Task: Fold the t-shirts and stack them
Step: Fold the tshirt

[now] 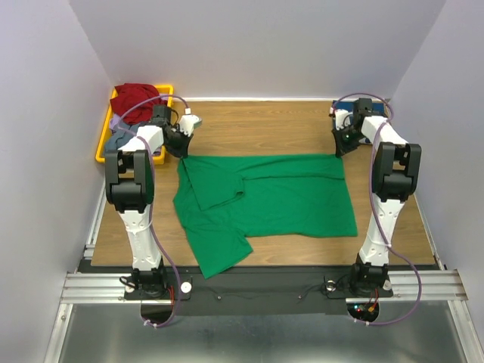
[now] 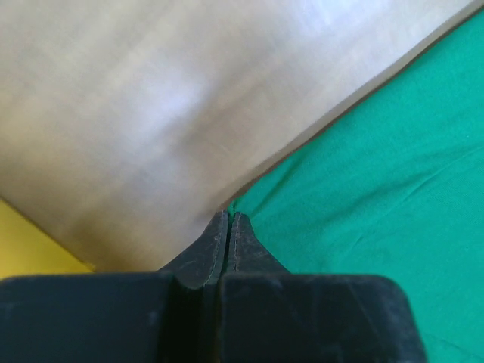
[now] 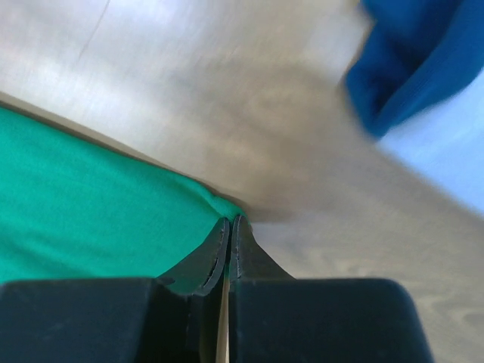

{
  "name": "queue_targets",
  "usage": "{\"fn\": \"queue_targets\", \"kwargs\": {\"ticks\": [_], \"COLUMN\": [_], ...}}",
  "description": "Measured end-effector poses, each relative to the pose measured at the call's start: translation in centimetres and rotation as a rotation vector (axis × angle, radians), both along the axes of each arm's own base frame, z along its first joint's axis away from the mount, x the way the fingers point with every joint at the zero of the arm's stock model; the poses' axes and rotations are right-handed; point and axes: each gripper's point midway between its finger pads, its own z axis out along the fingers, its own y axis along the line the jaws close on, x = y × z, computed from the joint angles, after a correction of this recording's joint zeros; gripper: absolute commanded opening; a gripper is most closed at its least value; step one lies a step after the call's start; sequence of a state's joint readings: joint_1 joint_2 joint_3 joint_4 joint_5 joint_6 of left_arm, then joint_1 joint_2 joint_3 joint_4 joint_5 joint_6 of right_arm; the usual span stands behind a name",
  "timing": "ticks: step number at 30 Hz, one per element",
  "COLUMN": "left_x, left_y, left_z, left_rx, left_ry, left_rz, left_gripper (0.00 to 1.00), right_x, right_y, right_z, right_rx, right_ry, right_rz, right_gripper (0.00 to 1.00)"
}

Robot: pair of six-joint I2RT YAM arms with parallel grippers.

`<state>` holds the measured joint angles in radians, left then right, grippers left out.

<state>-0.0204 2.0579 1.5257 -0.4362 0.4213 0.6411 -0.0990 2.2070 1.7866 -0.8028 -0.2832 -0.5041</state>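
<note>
The bright green t-shirt (image 1: pixel 265 200) lies spread on the wooden table, one sleeve folded in over its left part and a flap reaching the near edge. My left gripper (image 1: pixel 181 147) sits at its far-left corner. In the left wrist view its jaws are shut (image 2: pixel 228 217) with the green corner (image 2: pixel 363 197) at the tips. My right gripper (image 1: pixel 340 146) sits at the far-right corner, shut (image 3: pixel 229 219) on a pinch of green cloth (image 3: pixel 91 204). A blue cloth (image 3: pixel 408 60) lies just beyond it, also in the top view (image 1: pixel 337 105); no print shows.
A yellow bin (image 1: pixel 101 147) stands at the back left with a red cloth (image 1: pixel 136 94) and a grey-blue cloth (image 1: pixel 117 140) in it. White walls close in the table on three sides. Bare wood (image 1: pixel 257 128) lies beyond the shirt.
</note>
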Motion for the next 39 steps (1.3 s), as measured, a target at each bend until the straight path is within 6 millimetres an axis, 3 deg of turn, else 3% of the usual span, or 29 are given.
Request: {"fn": "queue_targets", "kwargs": {"ticks": [8,10,13,15,19,20,22,25,27,29,32,35,39], "left_x": [4.6,5.4,6.8,7.1,7.4,7.1,6.6,4.8,2.7,0.1,-4.9,-8.8,-14.6], "left_y": [-0.2,-0.3,-0.4,-0.6,-1.4,-1.7,-2.2,-2.8,-3.1,-3.4,-3.7,-3.7,-3.1], "left_z": [0.4,0.2,0.1,0.5,2.1,2.8,4.3,8.3,12.3,15.8,19.1,18.4,11.2], "left_rx": [-0.019,-0.022,-0.03,-0.042,-0.086,-0.102,-0.126,-0.161,-0.177,-0.186,-0.185,-0.165,-0.108], "left_ry": [-0.055,-0.061,-0.069,-0.07,-0.088,-0.09,-0.095,-0.139,-0.205,-0.274,-0.351,-0.362,-0.221], "left_rz": [0.03,0.037,0.046,0.042,0.018,0.006,-0.008,-0.033,-0.058,-0.092,-0.155,-0.21,-0.292], "left_gripper": [0.0,0.06,0.28,0.41,0.52,0.52,0.63,0.64,0.65,0.65,0.61,0.53,0.44], "right_x": [3.8,4.5,5.3,5.4,5.4,5.1,4.4,2.9,1.1,-0.8,-4.9,-8.9,-15.5], "right_y": [-0.7,-0.9,-0.9,-0.8,-0.2,0.0,0.5,1.7,2.5,3.1,3.6,3.8,3.4], "right_z": [-0.2,-0.1,0.0,0.1,0.4,0.8,2.2,6.2,9.9,12.7,15.8,14.5,9.2], "right_rx": [-0.021,-0.024,-0.021,-0.017,0.007,0.015,0.034,0.075,0.093,0.1,0.082,0.058,0.008], "right_ry": [-0.056,-0.072,-0.087,-0.092,-0.091,-0.092,-0.099,-0.148,-0.202,-0.252,-0.31,-0.276,-0.13], "right_rz": [-0.064,-0.076,-0.093,-0.101,-0.108,-0.106,-0.096,-0.062,-0.024,0.015,0.095,0.158,0.251], "right_gripper": [0.02,0.11,0.48,0.57,0.71,0.74,0.78,0.81,0.81,0.74,0.62,0.51,0.46]}}
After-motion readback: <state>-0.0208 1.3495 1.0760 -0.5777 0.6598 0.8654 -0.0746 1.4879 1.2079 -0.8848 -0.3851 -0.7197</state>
